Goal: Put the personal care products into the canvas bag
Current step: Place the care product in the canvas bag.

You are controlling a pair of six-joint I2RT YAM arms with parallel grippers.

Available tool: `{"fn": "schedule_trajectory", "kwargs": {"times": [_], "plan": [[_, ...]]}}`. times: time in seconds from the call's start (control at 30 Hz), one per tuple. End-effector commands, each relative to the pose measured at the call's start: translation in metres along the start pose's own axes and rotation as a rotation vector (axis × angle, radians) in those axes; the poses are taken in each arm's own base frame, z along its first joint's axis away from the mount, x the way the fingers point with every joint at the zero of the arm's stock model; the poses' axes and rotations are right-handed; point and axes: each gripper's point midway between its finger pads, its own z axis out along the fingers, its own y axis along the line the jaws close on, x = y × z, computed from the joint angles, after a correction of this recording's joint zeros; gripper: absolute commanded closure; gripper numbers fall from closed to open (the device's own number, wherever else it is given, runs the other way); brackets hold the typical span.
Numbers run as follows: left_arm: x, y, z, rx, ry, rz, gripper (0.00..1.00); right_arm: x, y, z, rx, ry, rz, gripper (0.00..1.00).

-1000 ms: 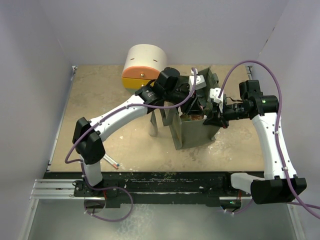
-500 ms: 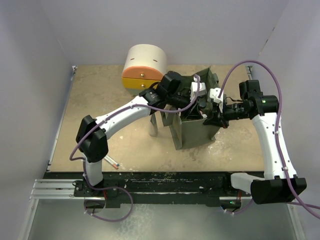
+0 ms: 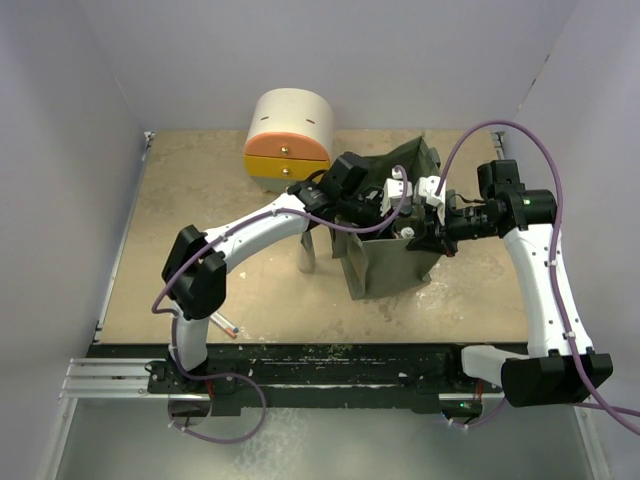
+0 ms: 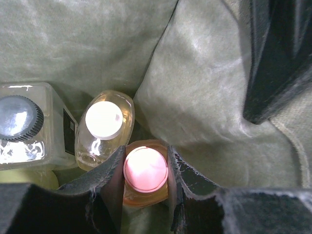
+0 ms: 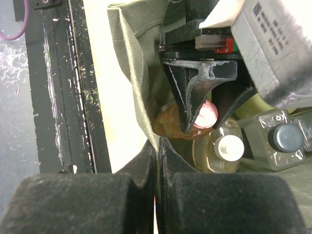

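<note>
Left jaws grasp the orange bottle [image 4: 145,170], low inside the bag [image 4: 204,97] beside other bottles [image 4: 103,122], seemingly ready to drop it, while right jaws clench the bag's rim to hold it open

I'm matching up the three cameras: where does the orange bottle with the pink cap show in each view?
Top: not visible, hidden down inside the bag.
Left wrist: the orange bottle sits low centre, cap up, between the left fingers.
Right wrist: near the centre, gripped by the left fingers, just inside the bag's wall.
Shared landmark: the olive bag, present in all three views.
</note>
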Motion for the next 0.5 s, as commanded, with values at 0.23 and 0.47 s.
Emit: {"fn": "schedule_trajectory", "kwargs": {"times": [0.23, 0.47], "plan": [[-0.002, -0.012, 0.006, 0.056, 0.039, 0.016, 0.69, -0.022, 0.011, -0.004, -0.022, -0.076, -0.033, 1.00], [-0.014, -0.018, 0.000, 0.068, 0.021, 0.031, 0.53, -0.019, 0.012, -0.004, -0.013, -0.068, -0.034, 1.00]]}}
